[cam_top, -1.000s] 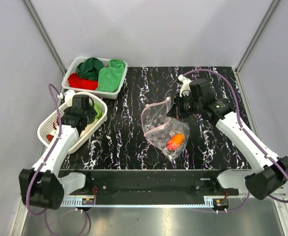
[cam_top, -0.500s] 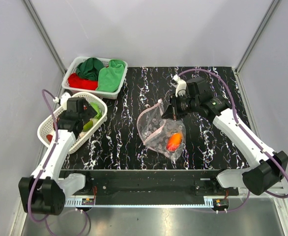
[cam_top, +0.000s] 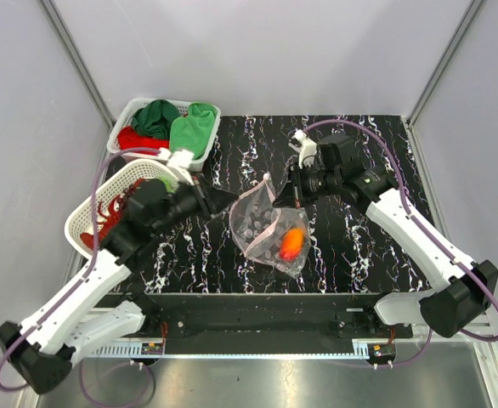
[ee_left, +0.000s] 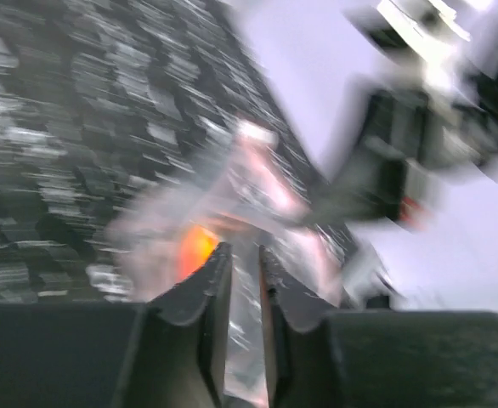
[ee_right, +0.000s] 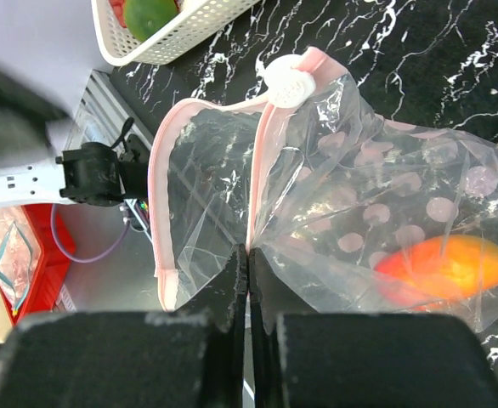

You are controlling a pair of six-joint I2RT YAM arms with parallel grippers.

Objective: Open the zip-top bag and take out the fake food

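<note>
- Zip-top bag (cam_top: 262, 231): mid counter (cam_top: 232, 153), top held up, mouth w/ pink zip strip (ee_right: 160, 212) gaping toward the left.
- Right fingers (ee_right: 239, 272): clamped on bag film just below the strip.
- Left fingers (ee_left: 222, 270): at the bag's left lip, narrow gap. Too blurred, I can't tell if gripping.
- Fake food (cam_top: 291, 243): orange-red fruit, inside the bag's near end.
- Handling, my est.: film light, floppy, slick. I'd pinch the stiffer strip on the opp. lip, not bare film.

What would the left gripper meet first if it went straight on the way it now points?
Most likely the zip-top bag, just ahead of the left gripper; the wrist view is blurred, so depth is uncertain. The orange-red fruit sits inside it, farther on.
</note>
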